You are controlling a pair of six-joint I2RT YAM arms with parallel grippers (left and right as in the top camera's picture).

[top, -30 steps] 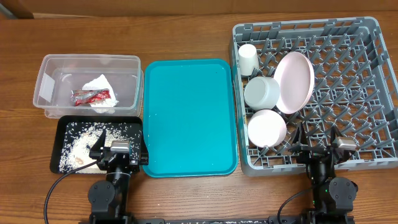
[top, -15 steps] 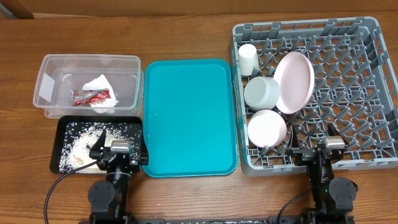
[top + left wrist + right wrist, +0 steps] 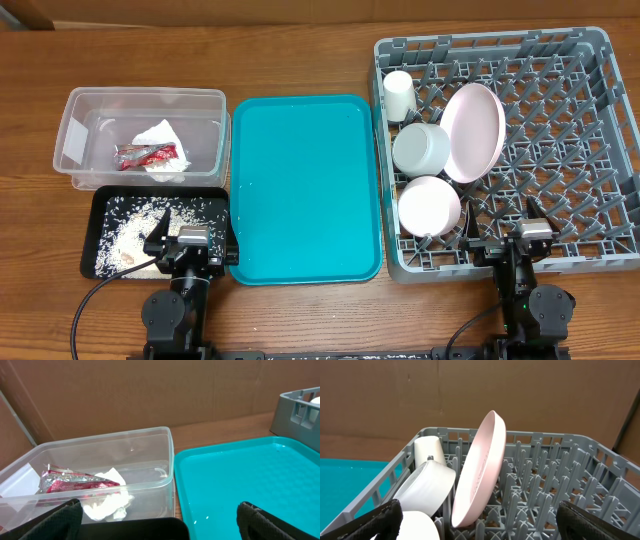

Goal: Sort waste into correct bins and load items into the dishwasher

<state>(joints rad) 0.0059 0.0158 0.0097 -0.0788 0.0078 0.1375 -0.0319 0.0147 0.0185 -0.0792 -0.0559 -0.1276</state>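
You are keeping nothing in either hand. The left gripper (image 3: 192,243) is hanging over the near edge of the black tray (image 3: 90,232) and the right gripper (image 3: 505,243) over the near edge of the rack (image 3: 590,150), both with jaws spread wide. The wrapper (image 3: 148,154) and napkin (image 3: 160,135) are lying in the tub (image 3: 75,110), and rice (image 3: 135,215) is lying scattered in the black tray. The plate (image 3: 473,131) is standing on edge in the rack, beside the far bowl (image 3: 420,147) and near bowl (image 3: 429,204), with the cup (image 3: 398,95) behind them. The teal tray (image 3: 305,190) is sitting between the tub and the rack.

Red wrapper (image 3: 148,153) and napkin (image 3: 160,135) are contained in the clear tub (image 3: 140,96), rice (image 3: 130,228) in the black tray (image 3: 93,205); pink plate (image 3: 475,130), cup (image 3: 399,95) and bowls (image 3: 420,147) are racked in the grey rack (image 3: 580,150).
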